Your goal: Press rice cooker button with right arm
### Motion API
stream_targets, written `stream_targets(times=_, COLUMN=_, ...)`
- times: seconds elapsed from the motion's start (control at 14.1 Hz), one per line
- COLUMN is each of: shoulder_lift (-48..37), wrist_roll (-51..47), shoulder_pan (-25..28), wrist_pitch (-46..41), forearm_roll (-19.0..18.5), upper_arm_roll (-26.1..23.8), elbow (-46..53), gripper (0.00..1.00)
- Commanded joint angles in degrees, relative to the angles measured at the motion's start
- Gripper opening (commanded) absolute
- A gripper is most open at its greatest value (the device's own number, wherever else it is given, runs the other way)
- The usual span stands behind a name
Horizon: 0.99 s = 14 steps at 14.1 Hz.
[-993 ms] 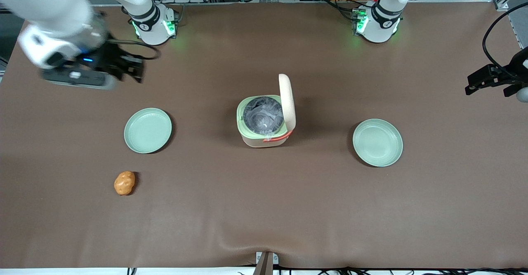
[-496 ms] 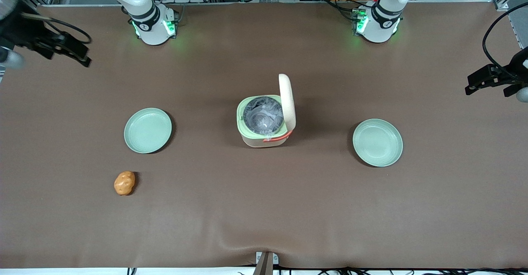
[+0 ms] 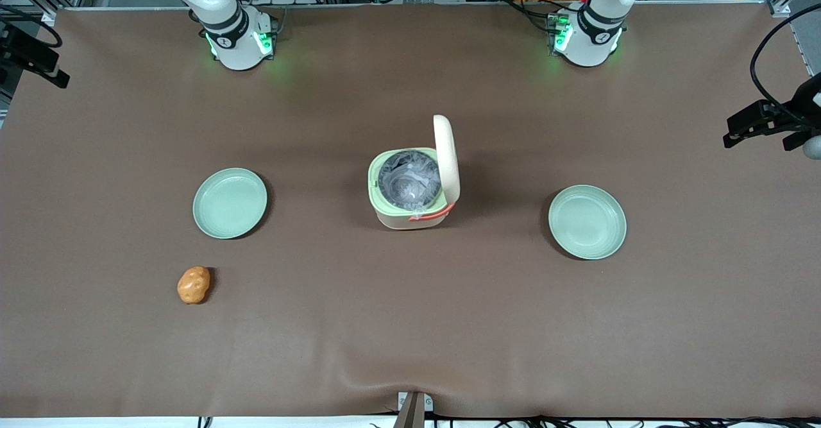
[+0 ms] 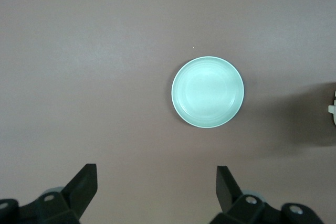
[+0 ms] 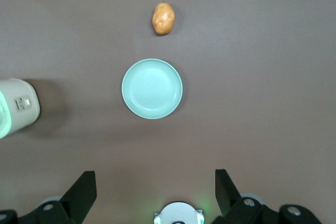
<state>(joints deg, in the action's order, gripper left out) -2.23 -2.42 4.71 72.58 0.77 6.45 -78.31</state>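
- One rice cooker (image 3: 414, 187) stands on the desk (image 3: 410, 325), with its single lid (image 3: 446, 158) raised.
- One coral handle (image 3: 431, 214) sits on the cooker.
- Two pale green plates: one (image 3: 229, 203) toward the working arm's end, one (image 3: 587, 222) toward the parked arm's end.
- One potato (image 3: 193, 285).
- One working pincer (image 5: 155, 192), its two fingers (image 5: 81, 191) spread apart, high over the nearer plate.

The gripper (image 5: 152, 195), fingers spread, hangs high at the working arm's table end; only a green plate (image 3: 229, 203) lies between it and the rice cooker (image 3: 410, 184), whose raised lid (image 3: 446, 158) blocks the side toward the parked arm.
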Motion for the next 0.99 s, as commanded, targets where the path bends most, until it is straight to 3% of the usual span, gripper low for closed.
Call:
stream_targets(times=0.0, shoulder_lift=-5.6, wrist_roll=2.5, shoulder_pan=-1.9, wrist_pitch=2.4, forearm_roll=-1.3, upper_arm_roll=-1.2, elbow=-8.0, gripper=1.0)
stream_targets(times=0.28, shoulder_lift=-13.0, wrist_roll=2.8, shoulder_pan=-1.9, wrist_pitch=9.1, forearm_roll=-1.3, upper_arm_roll=-1.3, elbow=-20.2, gripper=1.0)
stream_targets(times=0.92, shoulder_lift=-12.4, wrist_roll=2.8, shoulder_pan=-1.5, wrist_pitch=9.0, forearm_roll=-1.4, upper_arm_roll=-1.5, elbow=-18.5, gripper=1.0)
